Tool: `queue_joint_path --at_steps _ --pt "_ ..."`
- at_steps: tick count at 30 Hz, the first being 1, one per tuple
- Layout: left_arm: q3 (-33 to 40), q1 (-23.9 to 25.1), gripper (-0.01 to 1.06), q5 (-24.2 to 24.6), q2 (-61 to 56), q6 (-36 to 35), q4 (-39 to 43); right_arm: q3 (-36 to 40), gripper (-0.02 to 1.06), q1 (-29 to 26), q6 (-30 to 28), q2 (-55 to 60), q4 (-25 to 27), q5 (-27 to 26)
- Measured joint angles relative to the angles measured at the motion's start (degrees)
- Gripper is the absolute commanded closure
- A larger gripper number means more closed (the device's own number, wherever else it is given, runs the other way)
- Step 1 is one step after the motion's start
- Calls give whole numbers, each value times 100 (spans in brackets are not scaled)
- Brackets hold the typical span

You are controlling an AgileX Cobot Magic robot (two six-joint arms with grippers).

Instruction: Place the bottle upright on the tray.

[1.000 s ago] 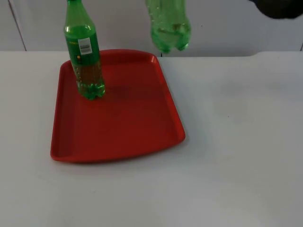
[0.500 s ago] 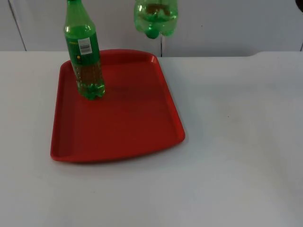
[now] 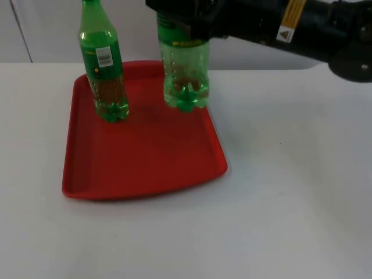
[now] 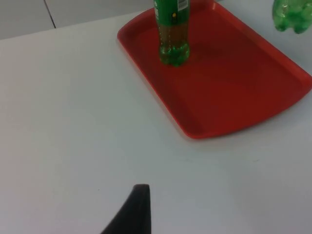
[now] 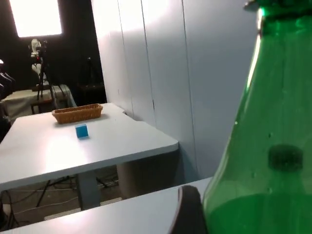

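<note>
A red tray (image 3: pixel 145 168) lies on the white table, left of centre. One green bottle (image 3: pixel 104 70) with a label stands upright at the tray's back left. My right gripper (image 3: pixel 181 20) reaches in from the right and is shut on the upper part of a second green bottle (image 3: pixel 186 75), which hangs upright with its base over the tray's back right rim; I cannot tell whether it touches. In the right wrist view this held bottle (image 5: pixel 265 146) looms close beside a black fingertip (image 5: pixel 189 212). The left arm waits, its fingertip (image 4: pixel 136 212) over bare table before the tray (image 4: pixel 234 97).
The grey partition wall (image 3: pixel 52 29) runs close behind the tray. White table (image 3: pixel 290 192) spreads to the right of and in front of the tray. The left wrist view has the standing bottle (image 4: pixel 173 29) and the held bottle's base (image 4: pixel 291 17).
The held bottle has moved left and come down from up by the wall to the tray's back right rim. The right arm has swung in across the top.
</note>
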Motion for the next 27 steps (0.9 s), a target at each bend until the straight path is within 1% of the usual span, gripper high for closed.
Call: queue_joint_path --at_steps 2,4,6,8,9,11,13,14,17,18,22,24,27 --pt "0 0 0 0 0 0 0 -255 105 0 -125 310 0 -203" --pt "0 0 0 0 0 0 0 -386 105 0 -139 457 0 -295" --pt "0 0 0 0 0 0 0 -670 105 0 -187 749 0 -478" --pt "0 0 0 0 0 0 0 -1037 105 0 -201 1066 -37 -550" --pt "0 0 0 0 0 0 0 -1037 105 0 -201 1066 -37 -550" --pt "0 0 0 0 0 0 0 -1423 105 0 -201 1439 -125 -591" --pt "0 0 0 0 0 0 0 -1870 105 0 -108 1820 -211 -599" --pt "0 0 0 0 0 0 0 -1870 105 0 -108 1820 -211 -599" --pt "0 0 0 0 0 0 0 -2565 105 0 238 2457 -421 -599" --pt "0 0 0 0 0 0 0 -2565 105 0 238 2457 -421 -599" --pt "0 0 0 0 0 0 0 -3045 105 0 533 2914 -553 -599" --pt "0 0 0 0 0 0 0 -3073 105 0 546 2943 -569 -599" --pt "0 0 0 0 0 0 0 -3096 105 0 567 2970 -750 -599"
